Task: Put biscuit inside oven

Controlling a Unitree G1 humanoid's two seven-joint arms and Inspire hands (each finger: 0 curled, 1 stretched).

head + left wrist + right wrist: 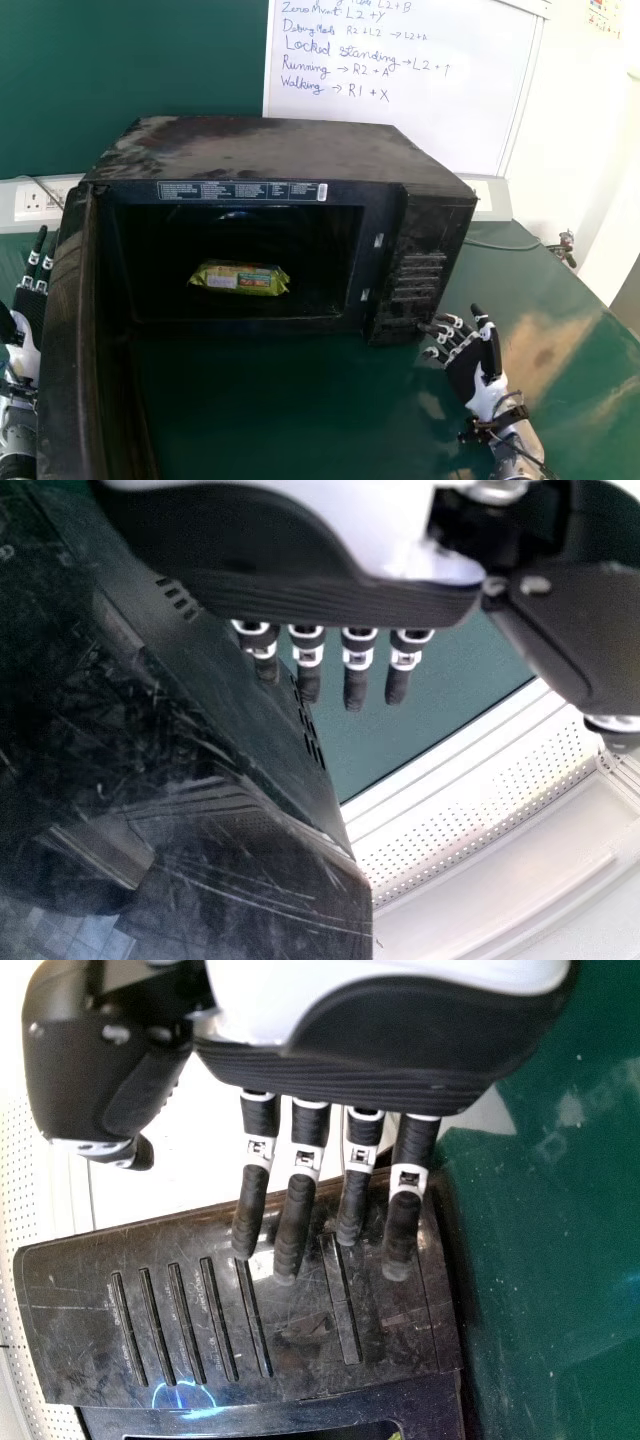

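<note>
- The biscuit packet (240,279), in a yellow-green wrapper, lies flat inside the oven (265,150), around the middle of its dark cavity and back from the opening.
- The oven stands on the green worktop (250,400), its front facing the robot.
- The oven door (68,370) is wide open, hinged on the robot's left and swung out towards the robot.
- The left hand (32,305) is at the head view's left edge, beside the outer face of the door. Its fingers (356,675) are released, straight and holding nothing.
- The right hand (465,372) is over the worktop in front of the control panel (415,275), at the oven's right side. Its fingers (293,1225) are released too, extended with a slight bend, and hold nothing. The tips are close to the panel; whether they touch it cannot be told.
- A blue arc of light (185,1412) shows by the panel's edge in the right wrist view.
- Behind the oven is a whiteboard (430,60) with handwriting, and a wall socket (38,200) sits to the left.
</note>
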